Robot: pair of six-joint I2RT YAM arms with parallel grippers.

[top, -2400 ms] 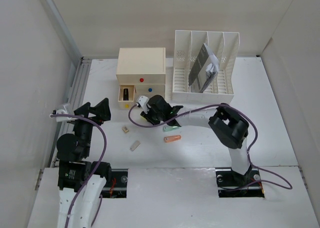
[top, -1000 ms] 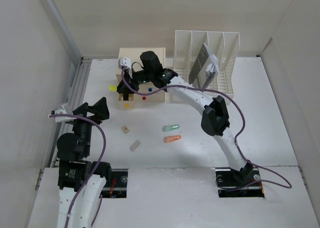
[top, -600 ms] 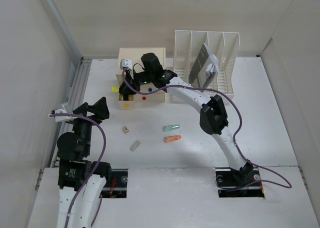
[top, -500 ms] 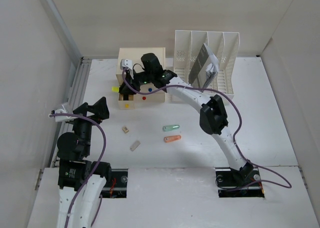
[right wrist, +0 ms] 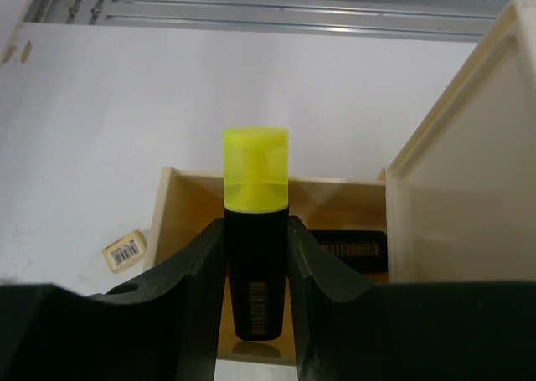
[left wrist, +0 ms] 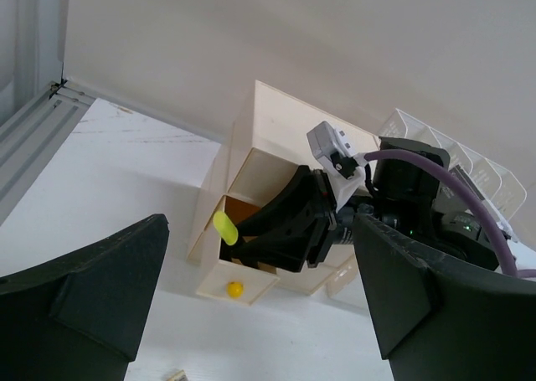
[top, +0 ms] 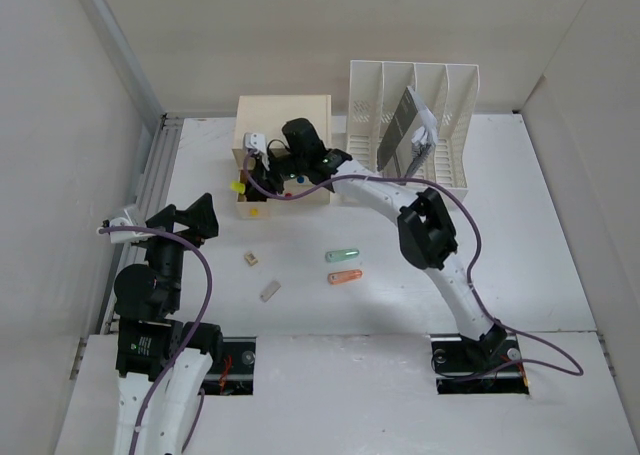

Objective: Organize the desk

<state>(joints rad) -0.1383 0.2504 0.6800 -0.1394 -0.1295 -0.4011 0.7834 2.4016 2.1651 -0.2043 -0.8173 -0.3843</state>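
Note:
The white desk [top: 520,265] holds a cream drawer box [top: 283,120] whose lower-left drawer [top: 250,210], with a yellow knob, stands open. My right gripper [top: 258,178] is shut on a black highlighter with a yellow cap [right wrist: 255,230] and holds it tilted over the open drawer [right wrist: 188,205]. The cap [left wrist: 224,228] pokes past the fingers [right wrist: 188,289]. A black item [right wrist: 352,249] lies in the drawer. My left gripper [top: 190,220] is open and empty above the desk's left side, its fingers [left wrist: 84,297] facing the box.
A green marker [top: 342,255], an orange marker [top: 345,276], a small eraser [top: 251,259] and a grey piece [top: 270,291] lie loose mid-desk. A white slotted file rack [top: 455,175] with a dark notebook [top: 403,130] stands at the back right. A grey rail [top: 150,205] runs along the left.
My right arm has carried the highlighter from in front of the box up to its left side, then down and in over the open drawer. The left arm has not moved.

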